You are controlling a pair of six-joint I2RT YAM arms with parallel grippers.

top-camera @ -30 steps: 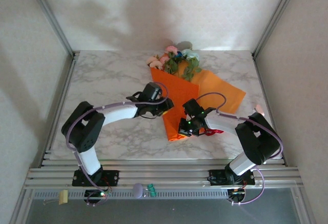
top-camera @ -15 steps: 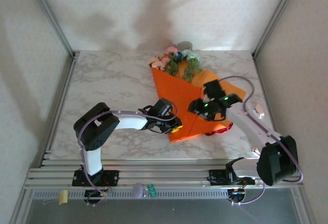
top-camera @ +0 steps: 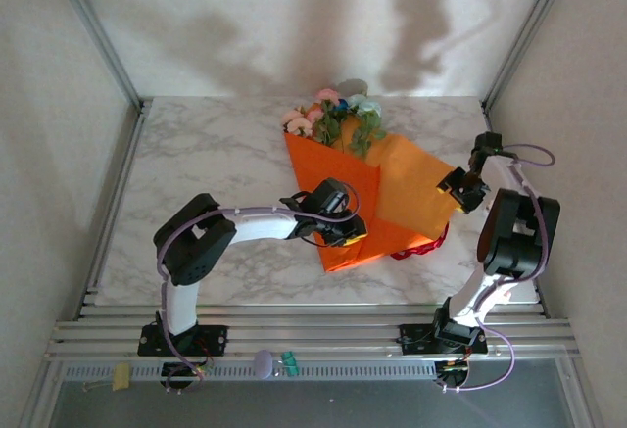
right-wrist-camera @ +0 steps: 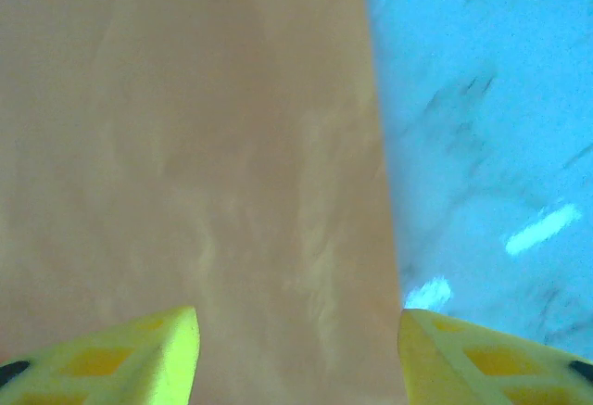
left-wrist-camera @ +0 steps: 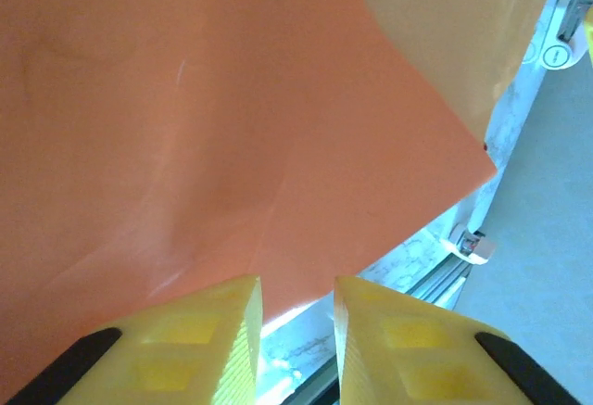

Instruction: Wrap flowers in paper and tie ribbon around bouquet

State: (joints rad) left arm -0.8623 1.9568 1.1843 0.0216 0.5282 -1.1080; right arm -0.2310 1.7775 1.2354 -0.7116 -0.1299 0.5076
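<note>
Mid-table, bouquet (top-camera: 328, 168) lies near-to-far, flowers (top-camera: 338, 119) at far end; left fingers (left-wrist-camera: 199, 331) narrowly parted; right fingers (right-wrist-camera: 139, 354) wide apart

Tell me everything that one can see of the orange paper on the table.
The paper is a thin bright orange sheet lying on the marble table, folded: its left part lies over the flowers, heads sticking out, its paler right flap lies flat. The ribbon peeks from under its near edge. The left gripper sits at its narrow end, the right gripper at its right corner.
</note>
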